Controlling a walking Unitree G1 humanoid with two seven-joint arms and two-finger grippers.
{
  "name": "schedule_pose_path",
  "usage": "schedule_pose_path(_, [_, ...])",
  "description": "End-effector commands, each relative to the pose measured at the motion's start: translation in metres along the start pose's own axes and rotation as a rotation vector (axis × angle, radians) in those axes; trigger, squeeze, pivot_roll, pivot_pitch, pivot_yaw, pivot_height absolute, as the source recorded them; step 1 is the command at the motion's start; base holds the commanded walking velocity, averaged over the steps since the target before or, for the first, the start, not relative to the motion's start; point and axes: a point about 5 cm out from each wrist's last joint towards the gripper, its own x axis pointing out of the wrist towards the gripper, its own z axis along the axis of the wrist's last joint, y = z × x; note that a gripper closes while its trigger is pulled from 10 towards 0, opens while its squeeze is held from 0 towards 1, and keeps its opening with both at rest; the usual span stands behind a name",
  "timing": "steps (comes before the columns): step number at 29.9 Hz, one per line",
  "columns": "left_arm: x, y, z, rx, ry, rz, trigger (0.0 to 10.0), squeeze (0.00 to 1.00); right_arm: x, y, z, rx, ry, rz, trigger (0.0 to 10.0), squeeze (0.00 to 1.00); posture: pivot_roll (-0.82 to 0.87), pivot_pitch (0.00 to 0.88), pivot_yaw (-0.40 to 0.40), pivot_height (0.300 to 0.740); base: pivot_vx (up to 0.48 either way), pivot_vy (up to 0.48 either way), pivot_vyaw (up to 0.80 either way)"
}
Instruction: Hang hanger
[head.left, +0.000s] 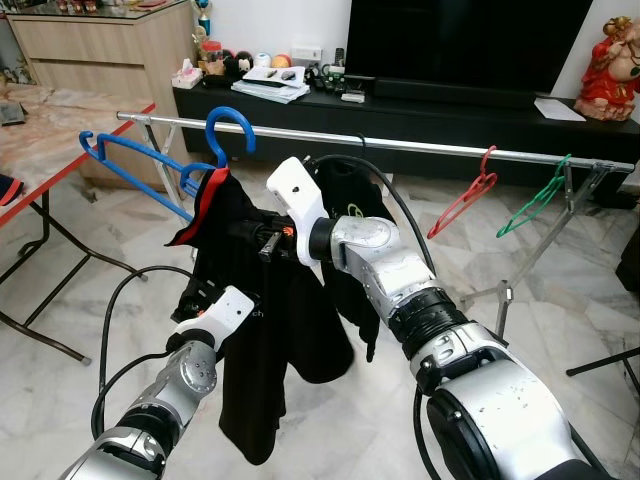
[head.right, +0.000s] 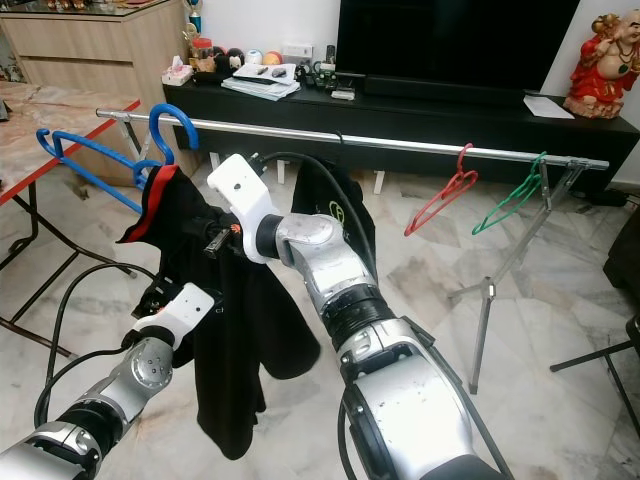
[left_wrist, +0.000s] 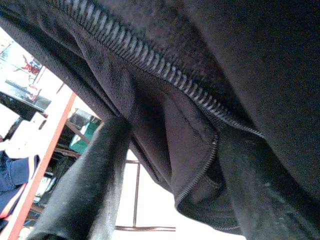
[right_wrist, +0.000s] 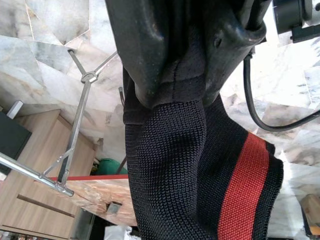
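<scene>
A black jacket (head.left: 290, 320) with a red-striped collar (right_wrist: 240, 175) hangs from my right gripper, with a blue hanger only partly in it, whose hook (head.left: 232, 125) rises just in front of the silver rail (head.left: 420, 147). My right gripper (right_wrist: 185, 95) is shut on the collar at the jacket's top, just below the hook. Lower on the jacket's left side is my left gripper (left_wrist: 175, 135), its fingers (left_wrist: 100, 175) apart with the zippered edge (left_wrist: 200, 165) hanging between them. Both grippers' fingers are buried in the cloth in the eye views.
The blue hanger's free arm sticks out in front of the rail's left end; a red hanger (head.left: 462, 200) and a green hanger (head.left: 535, 205) hang toward its right end. A red-edged table (head.left: 60, 170) stands left. The rack's legs (head.left: 505, 295) and a black TV console (head.left: 450, 110) lie beyond.
</scene>
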Motion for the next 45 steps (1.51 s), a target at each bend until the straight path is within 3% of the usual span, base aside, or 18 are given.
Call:
schedule_pose_path(1, [-0.0003, -0.0021, -0.0012, 0.01, 0.008, -0.015, 0.0, 0.0, -0.0014, -0.0012, 0.0103, -0.005, -0.047, -0.007, 0.0, 0.0, 0.02, 0.0, -0.057, 0.74, 0.0, 0.0, 0.0])
schedule_pose_path(45, [-0.0004, -0.0024, -0.0017, 0.014, 0.01, -0.018, 0.0, 0.0, -0.0018, -0.001, 0.011, -0.006, -0.049, -0.004, 0.0, 0.0, 0.02, 0.0, -0.055, 0.74, 0.0, 0.0, 0.0])
